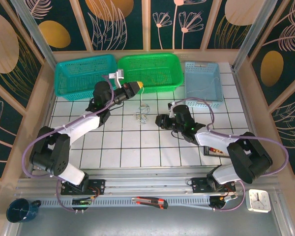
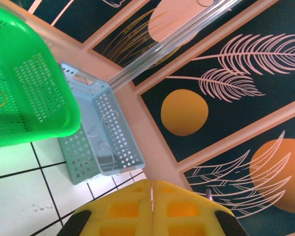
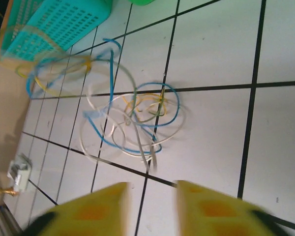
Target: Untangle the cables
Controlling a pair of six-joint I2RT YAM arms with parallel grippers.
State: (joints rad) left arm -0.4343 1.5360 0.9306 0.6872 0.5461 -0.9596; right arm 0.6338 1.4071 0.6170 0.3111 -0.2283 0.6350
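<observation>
Two arms on my feed, so near side first. Right gripper (image 1: pixel 160 121) sits low over the tiled table (image 1: pixel 113 147), and on its wrist camera the yellow fingers (image 3: pixel 88 211) stand a little apart with nothing between them. Just left of it and a touch farther, the cables (image 1: pixel 142 114) hang partly lifted over the white tiles mid-table, a loose knot of thin white, blue and yellow loops. Farther out, left gripper (image 1: pixel 136 87) hangs by the green basket (image 1: pixel 150 69), pads pressed tight together. A strand is pinched there. Teal basket (image 1: pixel 83 73) far left, light blue basket (image 1: pixel 189 81) far right.
</observation>
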